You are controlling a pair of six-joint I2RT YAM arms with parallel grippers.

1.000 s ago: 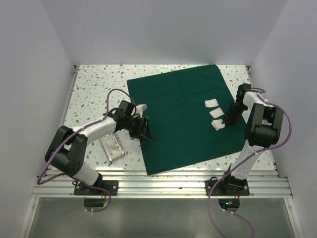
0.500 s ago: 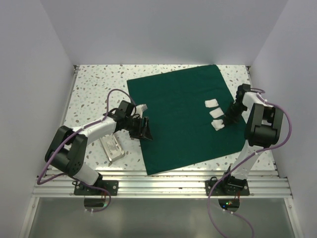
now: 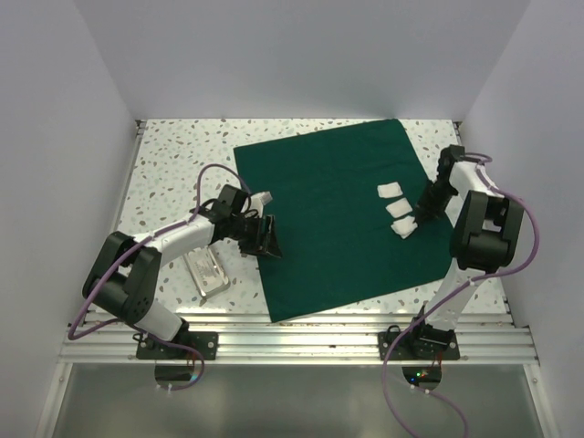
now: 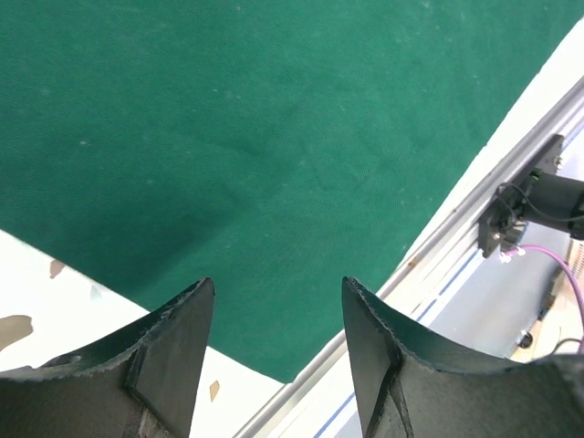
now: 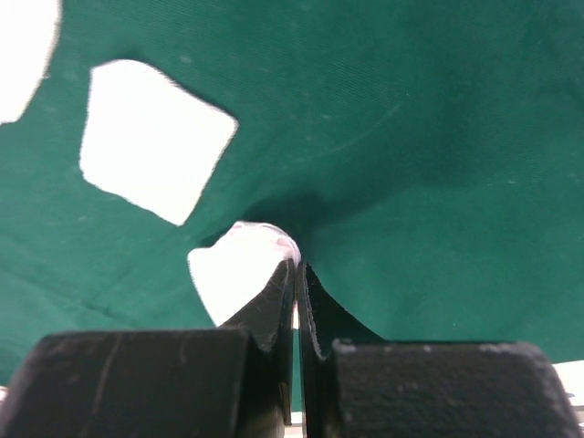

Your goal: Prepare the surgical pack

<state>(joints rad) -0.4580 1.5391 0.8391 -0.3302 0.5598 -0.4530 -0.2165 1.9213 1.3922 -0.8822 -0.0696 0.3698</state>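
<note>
The right fingers point(image 5: 269, 306) were pressed together, and between their tips the upturned edge of a white pad point(image 5: 228, 274) was seen to be pinched; whether any of the cloth beneath was caught with it could not be told. A shallow crease and a shadow were noted in the fabric just beyond the right gripper point(image 5: 294, 266). The left fingers point(image 4: 178, 351) were held well apart with nothing between them, the left gripper point(image 4: 276, 285) being poised over the near left part of the cloth, close to its corner. The surgical pack point(image 3: 328, 210) was laid out as a broad dark green sheet, spread flat and slightly rotated on the speckled table point(image 3: 173, 155), its near edge lying close to the aluminium rail point(image 3: 301, 342). Toward the right side of the sheet a short row of three pads was arranged: the pinched pad nearest the rail, a middle pad point(image 3: 399, 209) just beyond it, and a far pad point(image 3: 391, 190) beyond that, none touching another. In the overhead view the right gripper point(image 3: 427, 217) was found just to the right of this row, and the left gripper point(image 3: 266, 239) at the sheet's left edge. A small metal tray point(image 3: 207, 274) was set on the bare table beside the left arm, apart from the cloth
</note>
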